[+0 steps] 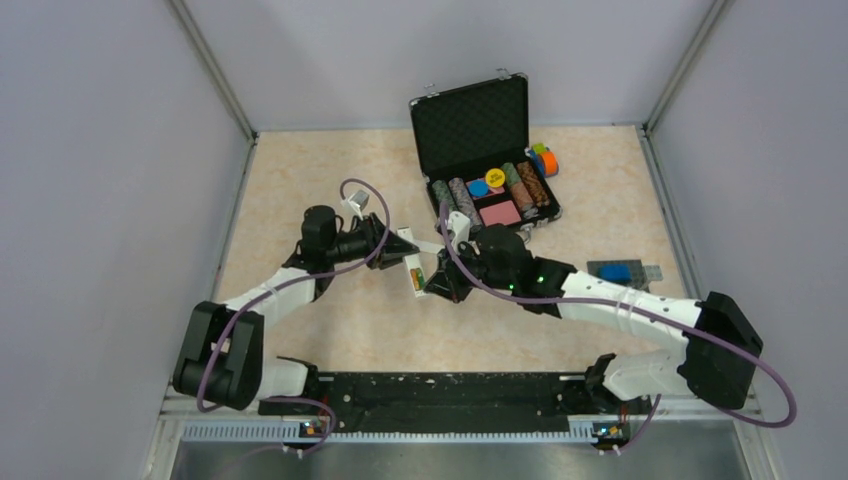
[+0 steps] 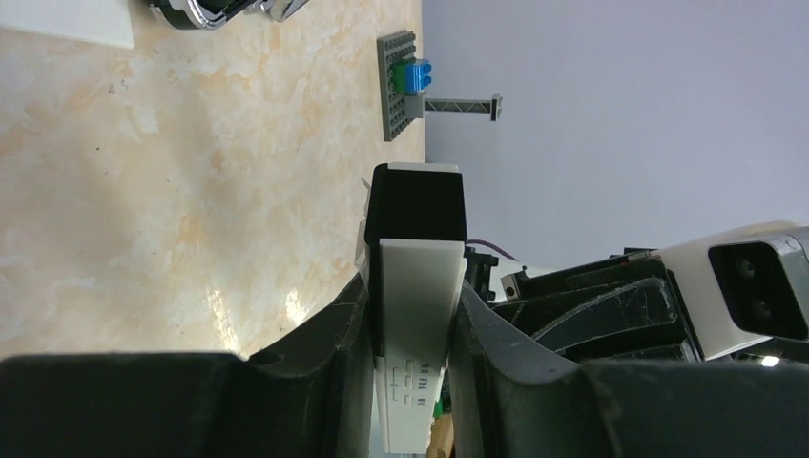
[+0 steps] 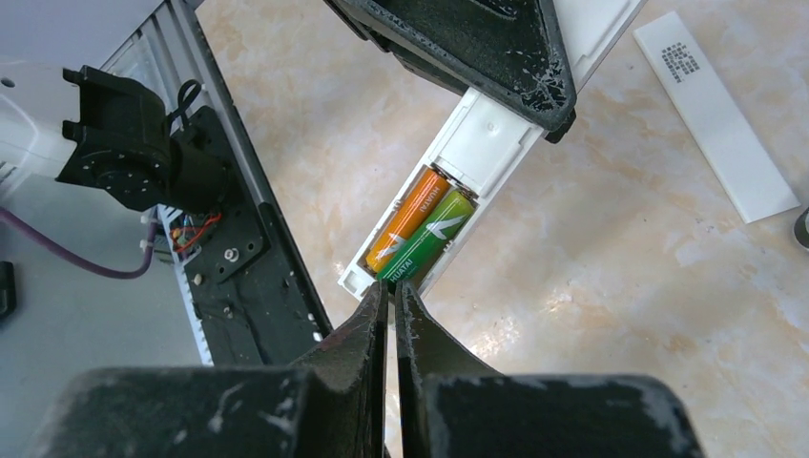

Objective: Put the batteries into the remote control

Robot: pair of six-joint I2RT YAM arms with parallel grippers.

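Count two: the orange battery and the green battery. They lie side by side, touching, and both are seated in the open compartment of the one remote control. You have that remote near the middle of the table, with its battery end pointing toward 6 o'clock in the top view.

Your left gripper comes in from 9 o'clock and clamps the remote through its thickness, one finger on the battery side and one on the opposite face. Your right gripper comes in from 3 o'clock. Its fingers are pressed together with only a slit between them and hold nothing. The tips sit just beside the remote's battery end; whether they touch it I cannot tell.

One flat white strip with a dark printed patch lies on the table. In the right wrist view it is at 2 o'clock from the batteries, apart from the remote.

One black case stands open at 1 o'clock on the table, lid up. It holds what look like four rows of striped poker chips, one pink card, one blue chip and one yellow chip. At the case's 3 o'clock sits a small cluster of coloured blocks, too small to count.

One grey baseplate lies at 3 o'clock on the table. It carries one blue brick and one green brick, with one grey lattice piece just beside it.
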